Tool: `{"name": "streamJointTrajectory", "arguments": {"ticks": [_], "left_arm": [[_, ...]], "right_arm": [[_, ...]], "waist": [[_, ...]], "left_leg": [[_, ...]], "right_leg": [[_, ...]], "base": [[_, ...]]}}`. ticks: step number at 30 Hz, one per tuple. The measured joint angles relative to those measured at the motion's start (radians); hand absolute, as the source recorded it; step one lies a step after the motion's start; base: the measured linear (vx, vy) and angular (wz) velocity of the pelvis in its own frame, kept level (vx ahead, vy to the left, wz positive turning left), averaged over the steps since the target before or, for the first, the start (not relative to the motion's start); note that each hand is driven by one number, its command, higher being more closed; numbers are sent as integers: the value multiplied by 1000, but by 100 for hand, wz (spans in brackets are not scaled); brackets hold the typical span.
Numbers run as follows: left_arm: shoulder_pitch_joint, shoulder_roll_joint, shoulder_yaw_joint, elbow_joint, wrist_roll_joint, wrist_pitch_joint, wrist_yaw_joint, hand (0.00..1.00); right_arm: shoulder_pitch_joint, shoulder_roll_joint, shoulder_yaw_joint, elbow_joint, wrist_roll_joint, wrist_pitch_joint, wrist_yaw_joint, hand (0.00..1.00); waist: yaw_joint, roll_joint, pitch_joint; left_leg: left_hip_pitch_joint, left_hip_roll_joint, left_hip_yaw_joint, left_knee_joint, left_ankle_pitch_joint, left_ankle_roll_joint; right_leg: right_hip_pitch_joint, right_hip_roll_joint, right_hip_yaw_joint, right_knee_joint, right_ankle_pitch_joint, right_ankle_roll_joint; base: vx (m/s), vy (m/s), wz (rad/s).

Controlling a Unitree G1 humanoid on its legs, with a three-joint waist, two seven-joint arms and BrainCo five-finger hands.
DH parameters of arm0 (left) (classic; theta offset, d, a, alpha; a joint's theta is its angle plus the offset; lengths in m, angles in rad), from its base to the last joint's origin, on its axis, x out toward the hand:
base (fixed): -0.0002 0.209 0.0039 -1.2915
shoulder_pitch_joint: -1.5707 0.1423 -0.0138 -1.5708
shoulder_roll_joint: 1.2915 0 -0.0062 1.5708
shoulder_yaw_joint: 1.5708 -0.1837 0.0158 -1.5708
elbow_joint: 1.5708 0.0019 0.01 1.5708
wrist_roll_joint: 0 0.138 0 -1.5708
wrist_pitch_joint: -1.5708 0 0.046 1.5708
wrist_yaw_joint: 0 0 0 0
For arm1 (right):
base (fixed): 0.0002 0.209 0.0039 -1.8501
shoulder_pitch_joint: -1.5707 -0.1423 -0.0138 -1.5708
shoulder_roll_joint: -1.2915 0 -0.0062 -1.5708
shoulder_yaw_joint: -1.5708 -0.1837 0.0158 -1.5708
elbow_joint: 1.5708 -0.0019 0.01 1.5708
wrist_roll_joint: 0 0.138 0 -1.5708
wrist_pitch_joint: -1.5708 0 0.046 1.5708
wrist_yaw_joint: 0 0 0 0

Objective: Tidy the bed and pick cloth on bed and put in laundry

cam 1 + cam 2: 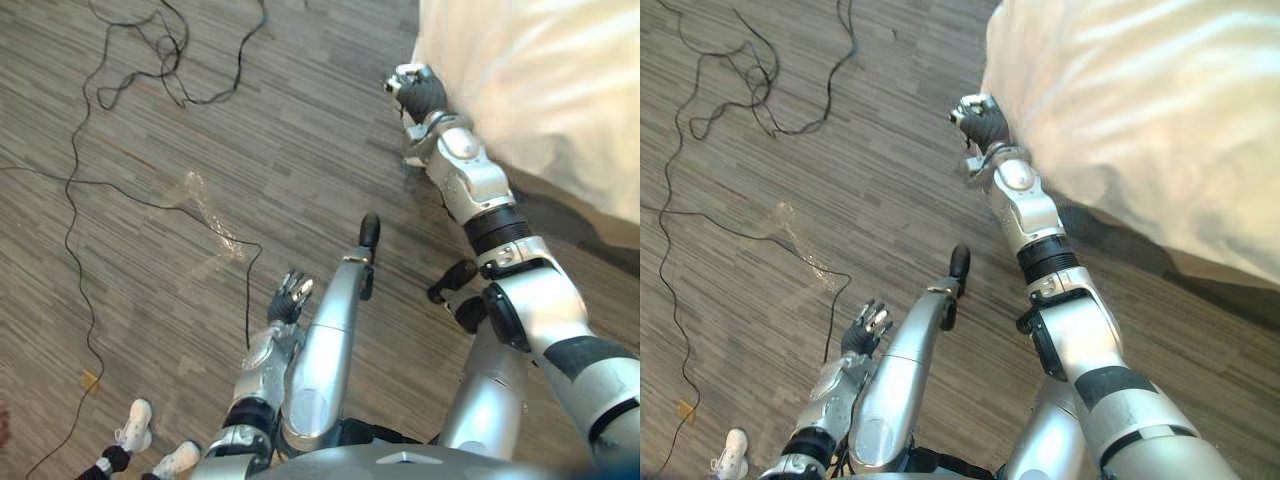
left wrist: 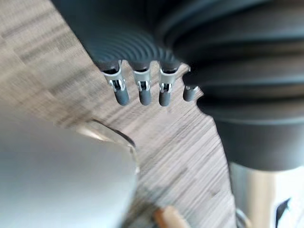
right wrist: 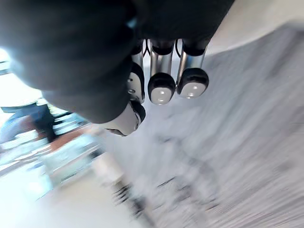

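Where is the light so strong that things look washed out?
Left eye view: the white bedding beside the right hand glares, folds barely showing. Right wrist view: a bright patch past the hand is washed out.

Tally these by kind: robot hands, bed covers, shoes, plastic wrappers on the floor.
Robot hands: 2 (left hand, right hand)
Bed cover: 1
Person's shoes: 2
Clear plastic wrapper on floor: 1
Total: 6
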Motion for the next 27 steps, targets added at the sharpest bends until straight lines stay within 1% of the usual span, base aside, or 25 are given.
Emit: {"name": "streamJointTrajectory", "arguments": {"ticks": [1,3,4,6,8,9,11,12,13,14,15,16,17,18,19,20,21,22,23,24,26,27], "left_arm": [[-13,-6,19,10,0,1,4,0],[-45,-17,68,40,3,6,34,0],[-55,-23,92,65,4,9,54,0],[-59,-27,120,68,6,22,82,0],[-76,-20,147,89,9,46,115,0],[-76,-16,149,90,9,51,124,0],[-76,-7,169,100,1,61,158,0],[-76,-4,174,104,-2,63,166,0],[-72,6,175,107,-10,70,178,0],[-71,11,175,107,-10,72,184,0],[-70,20,173,104,-11,74,194,0],[-67,27,169,93,-15,83,197,0],[-59,31,155,71,-33,92,202,0],[-50,34,131,45,-41,98,208,0],[-37,44,104,16,-41,107,213,0],[-20,62,65,-17,-40,124,217,0],[-12,69,46,-34,-40,136,218,0],[3,87,7,-73,-40,156,224,0],[15,110,-32,-108,-41,186,230,0],[23,122,-50,-122,-45,205,233,0],[60,175,-120,-146,-67,268,239,0],[67,188,-136,-146,-74,284,239,0]], "right_arm": [[4,0,29,39,3,2,-13,100],[21,2,61,110,54,4,-39,100],[42,0,62,135,85,-2,-47,100],[69,-1,61,156,131,-33,-41,100],[107,-11,51,158,218,-115,-40,100],[117,-12,42,158,238,-136,-40,100],[171,-19,-20,134,309,-214,-20,100],[191,-21,-43,117,328,-237,-9,100],[235,-22,-85,71,360,-275,13,100],[259,-22,-109,42,370,-292,25,100],[313,-32,-165,-28,397,-326,45,100],[374,-35,-217,-102,414,-354,76,100],[424,-35,-252,-164,427,-370,101,100],[480,-35,-284,-231,429,-391,131,100],[535,-34,-301,-297,423,-411,161,100],[603,-35,-311,-389,360,-429,202,100],[634,-35,-312,-434,310,-434,226,100],[691,-42,-305,-531,224,-436,285,100],[747,-56,-289,-623,177,-436,337,100],[770,-64,-275,-659,154,-434,359,100],[809,-94,-201,-721,113,-406,421,100],[808,-100,-185,-724,111,-401,432,100]], "waist": [[-1,0,0],[-5,0,0],[-12,-1,0],[-31,-2,0],[-53,-3,-1],[-58,-5,-1],[-81,-11,-2],[-89,-14,-4],[-100,-20,-5],[-105,-23,-5],[-113,-32,-4],[-126,-38,-4],[-140,-41,-4],[-150,-48,-4],[-161,-63,-7],[-174,-93,-19],[-179,-108,-27],[-194,-128,-36],[-202,-148,-42],[-205,-159,-47],[-214,-194,-64],[-213,-197,-66]], "left_leg": [[-15,11,10,6,7,-7],[-33,21,14,10,9,-8],[-36,26,18,15,9,-8],[-44,35,26,25,8,-7],[-45,49,39,26,6,-6],[-43,52,45,27,6,-5],[-30,60,69,32,-6,3],[-25,63,75,34,-8,3],[-15,70,87,37,-14,4],[-10,74,94,39,-15,5],[6,81,110,35,-18,6],[29,82,121,27,-19,7],[52,83,125,19,-19,7],[83,85,131,9,-20,6],[116,85,138,-2,-21,6],[152,87,152,-16,-24,5],[168,90,159,-22,-27,4],[200,97,162,-28,-32,1],[236,102,162,-33,-40,-2],[254,103,162,-35,-44,-5],[332,103,158,-51,-52,-9],[351,103,156,-52,-57,-10]], "right_leg": [[-13,2,-5,4,-1,-2],[-23,5,-12,5,-2,-4],[-24,7,-14,1,-1,-6],[-24,17,-14,-11,6,-5],[-24,31,-10,-30,23,-7],[-24,33,-7,-32,25,-7],[-25,36,15,-30,25,-7],[-25,37,22,-30,27,-7],[-25,44,35,-34,31,-7],[-23,49,42,-37,35,-7],[-20,56,55,-44,42,-6],[-4,60,63,-53,47,-5],[18,63,64,-65,51,-3],[47,68,65,-79,54,-2],[75,70,69,-89,56,1],[101,76,80,-105,59,6],[111,81,86,-113,61,7],[147,95,88,-136,67,11],[187,105,87,-155,68,13],[207,108,87,-161,68,13],[291,126,88,-201,75,24],[313,132,88,-213,76,26]], "base": [[24,-95,9],[43,-62,5],[66,-37,-1],[66,-20,-9],[49,-4,-21],[28,-11,-21],[1,-20,-23],[-11,-22,-31],[-6,-18,-29],[-5,-20,-40],[-3,-19,-35],[9,-25,-31],[16,-24,-20],[37,-33,-17],[41,-40,-26],[44,-42,-27],[49,-42,-33],[65,-37,-29],[71,-35,-25],[76,-31,-17],[83,-26,-14],[102,8,-10]]}}
